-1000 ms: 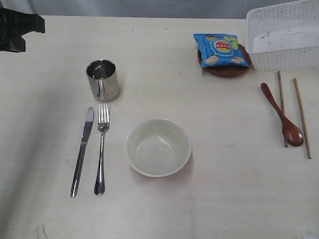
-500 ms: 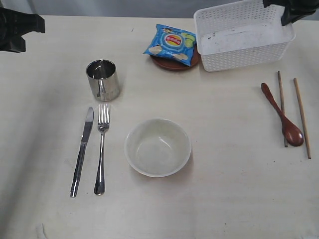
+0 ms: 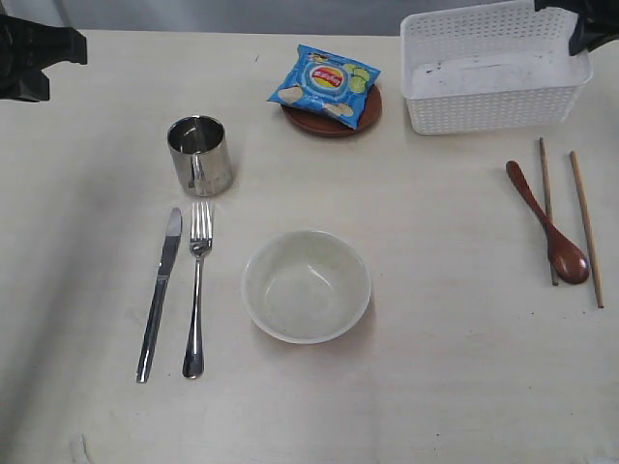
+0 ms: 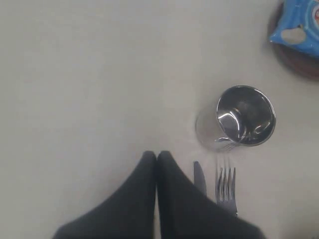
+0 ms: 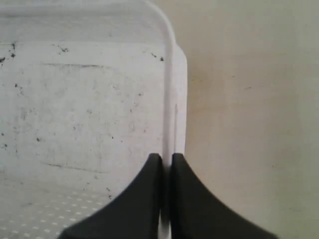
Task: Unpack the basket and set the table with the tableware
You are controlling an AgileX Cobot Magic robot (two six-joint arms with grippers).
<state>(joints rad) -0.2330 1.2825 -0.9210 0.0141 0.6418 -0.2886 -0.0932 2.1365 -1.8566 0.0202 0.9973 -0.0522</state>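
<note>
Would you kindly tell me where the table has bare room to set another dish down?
The widest bare patch lies between the bowl and the spoon, below the basket in the exterior view. Another lies between the cup and the plate bearing the chip bag. Crowded: knife, fork and cup together; spoon beside the chopsticks.

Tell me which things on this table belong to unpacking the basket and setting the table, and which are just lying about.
Part of the job: basket, knife, fork, cup, bowl, plate, spoon, chopsticks.

Just lying about: chip bag, resting on the plate.
</note>
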